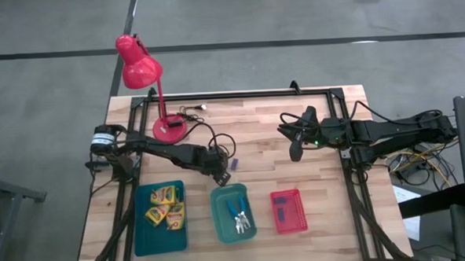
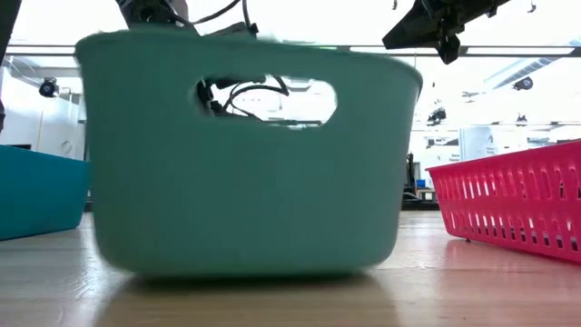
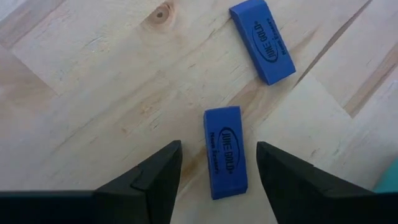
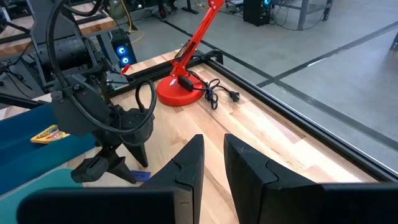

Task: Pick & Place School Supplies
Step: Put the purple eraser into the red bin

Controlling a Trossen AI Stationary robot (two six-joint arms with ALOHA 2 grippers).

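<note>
Robotics lab or workshop, grey concrete floor [image 1: 290, 14], computer towers [image 4: 121, 50], cabled workbenches [image 4: 93, 22] behind table

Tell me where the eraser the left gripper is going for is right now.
In the left wrist view, the blue eraser lies flat on the bare wood between the open left gripper fingers, with a second eraser just beyond it.

"JUNE GOLD" on both blue blocks [image 3: 224, 151], [image 3: 262, 41]

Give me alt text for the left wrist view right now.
The open left gripper hovers over a blue eraser lying flat on the wooden table, the eraser sitting between the two dark fingers. A second blue eraser lies farther off, angled differently.
</note>
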